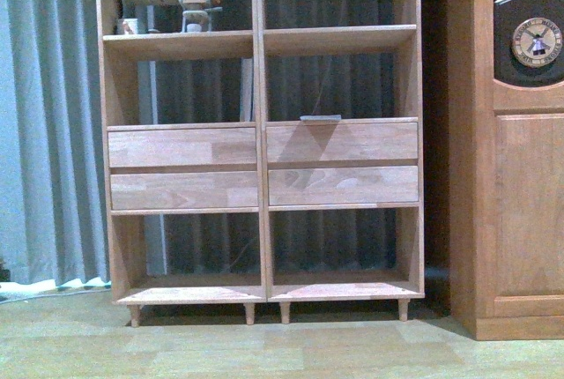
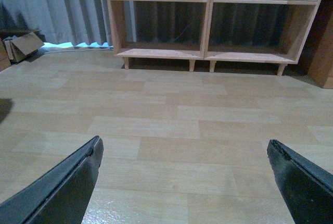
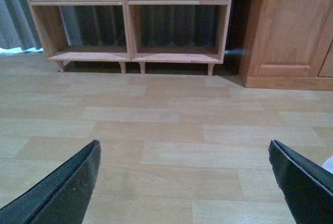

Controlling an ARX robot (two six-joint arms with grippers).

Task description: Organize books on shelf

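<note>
The light wooden shelf (image 1: 260, 44) stands straight ahead in the front view, with open cubbies, a central divider and four drawer fronts. A thin pale book (image 1: 247, 88) stands upright against the divider in the middle left cubby. A flat grey-teal book (image 1: 319, 118) lies at the front edge of the middle right cubby, above the drawers. Neither arm shows in the front view. My left gripper (image 2: 183, 148) hangs open over bare floor, well short of the shelf (image 2: 208, 54). My right gripper (image 3: 183, 148) is likewise open and holds nothing, with the shelf (image 3: 130, 54) far ahead.
A darker reddish-brown cabinet (image 1: 511, 176) stands close against the shelf's right side. Grey curtains (image 1: 44, 115) hang behind and to the left. A small wooden figure (image 1: 196, 4) and small items sit in the upper left cubby. A cardboard box (image 2: 21, 47) lies by the curtain.
</note>
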